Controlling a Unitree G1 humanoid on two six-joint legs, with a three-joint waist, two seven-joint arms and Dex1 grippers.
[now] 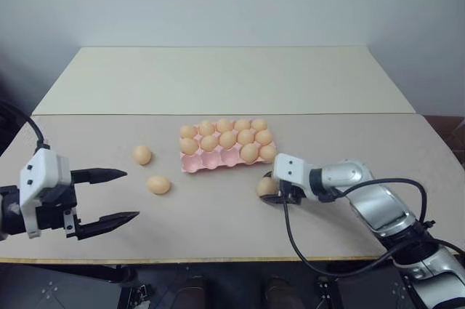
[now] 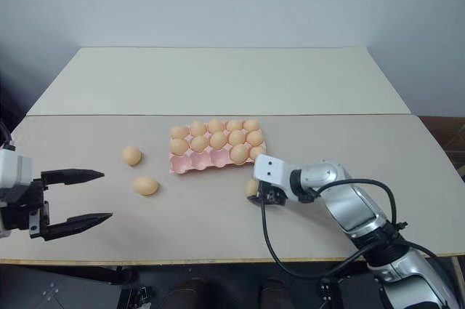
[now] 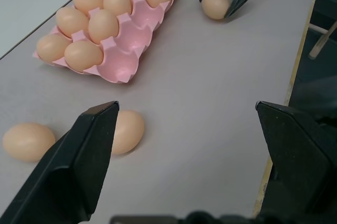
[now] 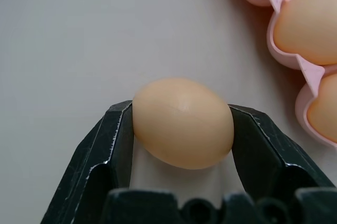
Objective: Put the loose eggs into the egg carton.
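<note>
Clamping right gripper [image 4: 181, 124] on one egg [image 4: 182, 122] across its middle; left gripper [image 1: 109, 196] spread apart. Shell smooth, brittle, likely slippery: light squeeze only.

left claw [image 1: 112, 195] spread, right claw [image 4: 181, 129] clamped

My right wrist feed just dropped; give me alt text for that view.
The right claw has its two black fingers closed against both sides of a loose egg on the pale table. Part of the pink egg carton, with eggs in its cups, lies beside it.
</note>
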